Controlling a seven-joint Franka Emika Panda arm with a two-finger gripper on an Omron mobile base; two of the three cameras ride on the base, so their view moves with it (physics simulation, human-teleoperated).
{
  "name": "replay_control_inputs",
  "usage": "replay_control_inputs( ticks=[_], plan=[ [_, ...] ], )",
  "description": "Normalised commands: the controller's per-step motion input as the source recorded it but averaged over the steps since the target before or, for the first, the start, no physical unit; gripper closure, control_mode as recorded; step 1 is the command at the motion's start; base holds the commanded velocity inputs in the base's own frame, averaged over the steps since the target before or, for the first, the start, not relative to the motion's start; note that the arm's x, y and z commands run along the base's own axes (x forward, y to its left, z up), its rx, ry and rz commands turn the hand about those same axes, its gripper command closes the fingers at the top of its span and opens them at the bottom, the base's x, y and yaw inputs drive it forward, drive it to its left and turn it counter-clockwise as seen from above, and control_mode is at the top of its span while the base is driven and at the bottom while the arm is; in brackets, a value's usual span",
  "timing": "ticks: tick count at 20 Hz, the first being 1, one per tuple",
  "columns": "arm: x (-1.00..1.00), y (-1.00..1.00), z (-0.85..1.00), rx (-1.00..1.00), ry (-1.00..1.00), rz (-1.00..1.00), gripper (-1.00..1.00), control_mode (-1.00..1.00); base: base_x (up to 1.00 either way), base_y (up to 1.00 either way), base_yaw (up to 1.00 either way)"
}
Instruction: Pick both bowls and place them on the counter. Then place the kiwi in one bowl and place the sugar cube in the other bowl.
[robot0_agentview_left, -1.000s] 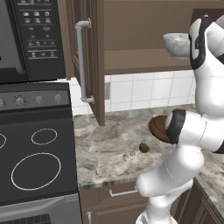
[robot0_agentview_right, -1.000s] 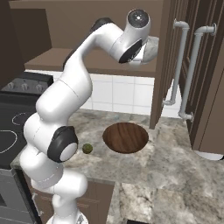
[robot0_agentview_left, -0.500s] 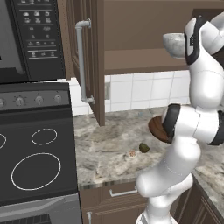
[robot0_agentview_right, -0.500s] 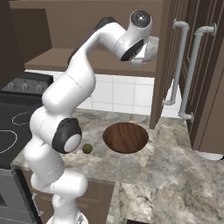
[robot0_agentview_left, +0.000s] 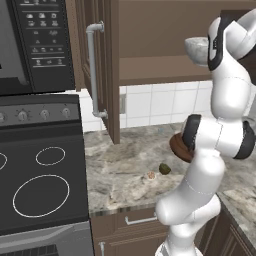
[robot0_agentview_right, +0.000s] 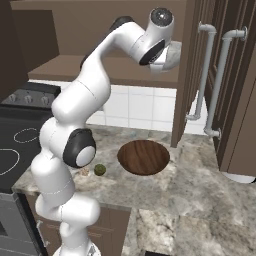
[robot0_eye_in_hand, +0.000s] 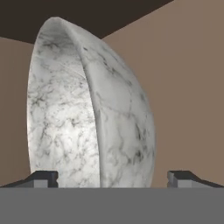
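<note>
Up in the cupboard, the hand (robot0_eye_in_hand: 112, 178) gaped wide. Its fingertips (robot0_eye_in_hand: 43, 178) flanked the marbled bowl (robot0_eye_in_hand: 87, 109), not gripping.

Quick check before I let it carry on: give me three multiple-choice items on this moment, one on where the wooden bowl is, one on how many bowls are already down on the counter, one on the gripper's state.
1. Where is the wooden bowl?
A. On the stovetop
B. On the counter, right of the kiwi in the right base view
C. On the cabinet shelf

2. How many bowls stand on the counter?
A. None
B. One
C. Two

3. How is the gripper?
A. Shut on the kiwi
B. Shut on the wooden bowl
C. Open, tips either side of the marbled bowl

Key:
1 B, the right base view shows it on the stone top beside the kiwi.
2 B, the marbled bowl sits up in the cabinet in the left base view.
3 C, the hand view shows both tips far apart with the bowl rim between them.
</note>
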Motion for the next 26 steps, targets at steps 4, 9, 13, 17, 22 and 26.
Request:
replay_control_inputs(
  ticks=[4,9,13,17,22,26],
  plan=[
    [0.04,0.00,-0.14,0.02,0.13,0.00,1.00,-1.00,0.00,0.00,0.00],
    [0.00,0.00,-0.14,0.03,0.12,0.00,1.00,-1.00,0.00,0.00,0.00],
    [-0.13,0.00,-0.12,0.03,0.09,0.00,1.00,-1.00,0.00,0.00,0.00],
    [-0.27,0.00,-0.10,0.01,0.11,0.00,1.00,-1.00,0.00,0.00,0.00],
    [-0.39,0.03,-0.06,0.00,0.13,0.00,1.00,-1.00,0.00,0.00,0.00],
    [-0.51,0.05,-0.01,0.00,0.14,0.00,1.00,-1.00,0.00,0.00,0.00]
  ],
)
